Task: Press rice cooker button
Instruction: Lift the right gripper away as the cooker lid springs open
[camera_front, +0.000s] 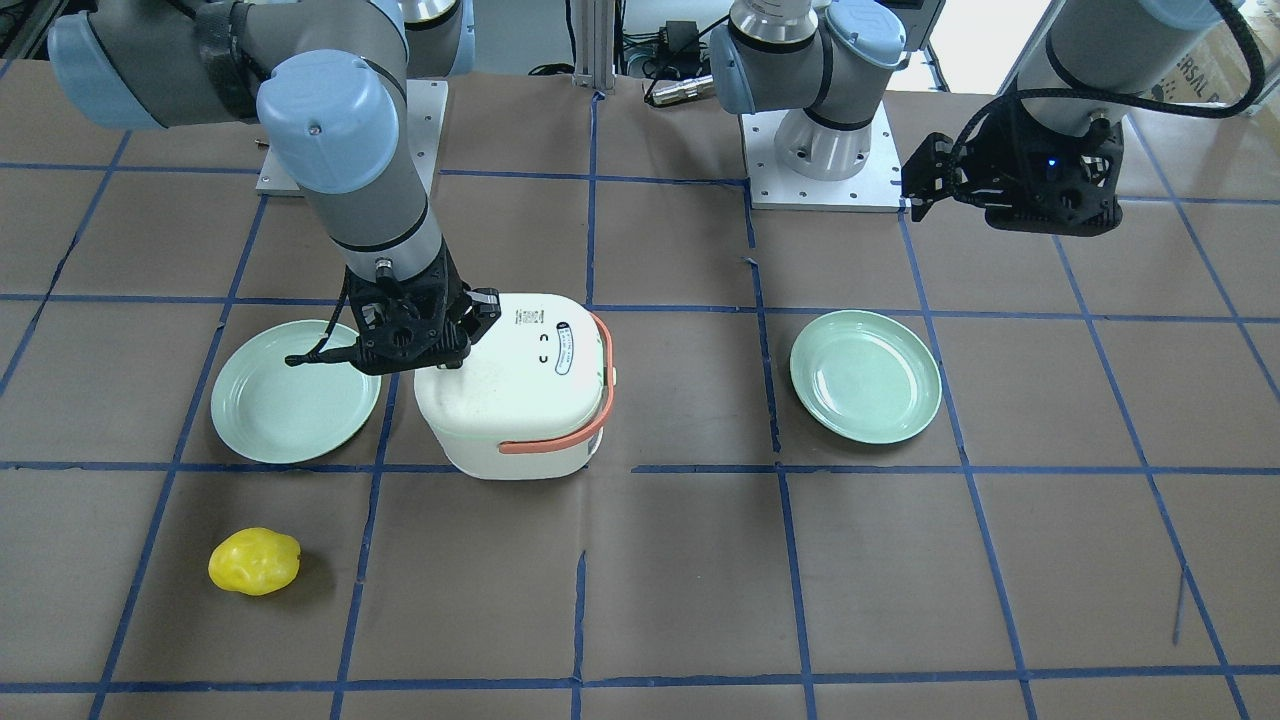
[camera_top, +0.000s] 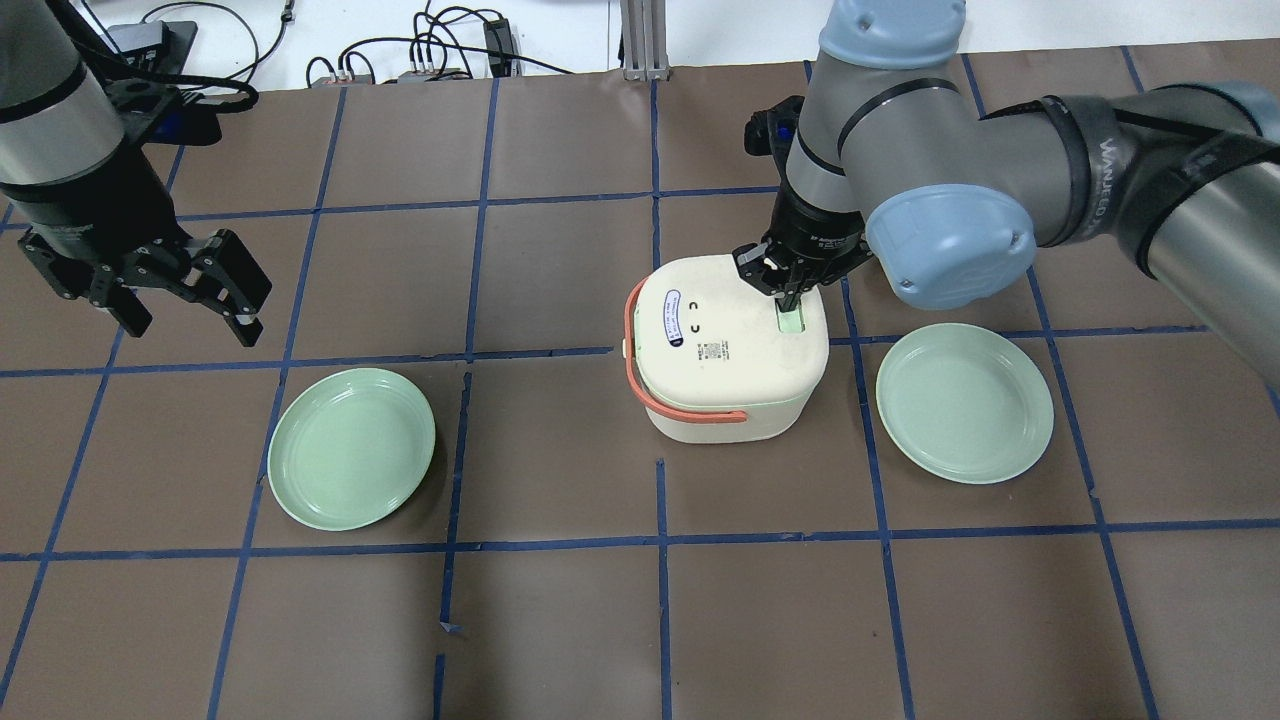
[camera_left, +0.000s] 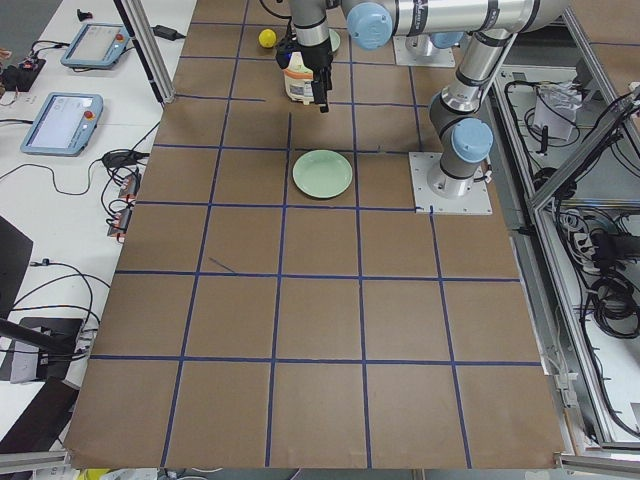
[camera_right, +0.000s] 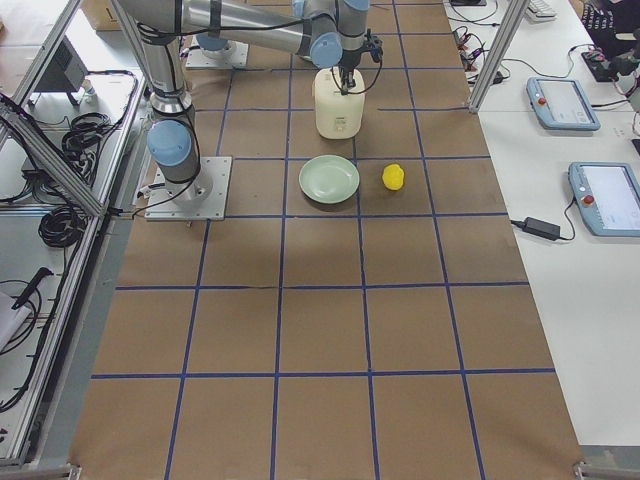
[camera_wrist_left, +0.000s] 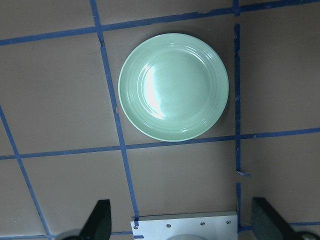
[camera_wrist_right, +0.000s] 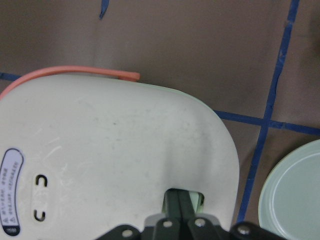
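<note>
- The cooker (camera_top: 730, 350) stands at the middle of the desk (camera_top: 560, 620).
- The left plate (camera_top: 351, 448) lies to the cooker's left and the right plate (camera_top: 965, 402) to its right, both apart from it.
- The fruit (camera_front: 254, 561) lies right of the cooker, farther from the robot than the right plate.
- The right fingers (camera_wrist_right: 174, 206) sit at the right edge of the cooker's lid.

Closed right claw (camera_top: 790, 303) on rice cooker (camera_top: 730, 365) button (camera_top: 791, 322); left claw (camera_top: 190, 315) open

A green plate (camera_top: 351, 448), a second green plate (camera_top: 964, 402) and a yellow fruit (camera_front: 254, 561) lie on the blue-taped table (camera_top: 560, 620).
</note>
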